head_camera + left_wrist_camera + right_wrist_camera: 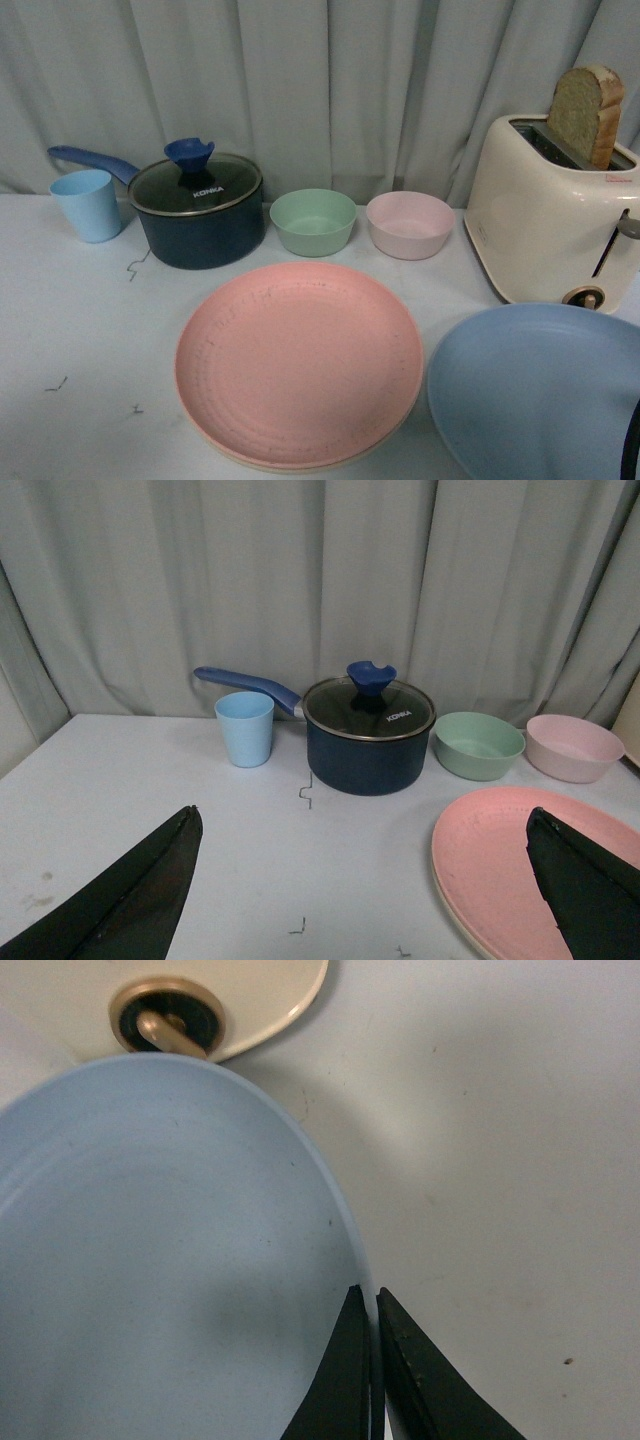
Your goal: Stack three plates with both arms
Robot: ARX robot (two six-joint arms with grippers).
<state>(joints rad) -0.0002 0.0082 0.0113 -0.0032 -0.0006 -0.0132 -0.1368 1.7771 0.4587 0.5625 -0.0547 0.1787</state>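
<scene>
Blue plate point(170, 1260) rim nipped between right fingers point(345, 1390), wrist-view only.

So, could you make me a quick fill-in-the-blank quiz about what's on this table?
1. The pink plate rests directly on the ____.
2. The right gripper pinches the rim of the ____.
3. A slice of bread sticks out of the ____.
4. The pot stands between the cup and the ____.
Missing: beige plate; blue plate; toaster; green bowl.
</scene>
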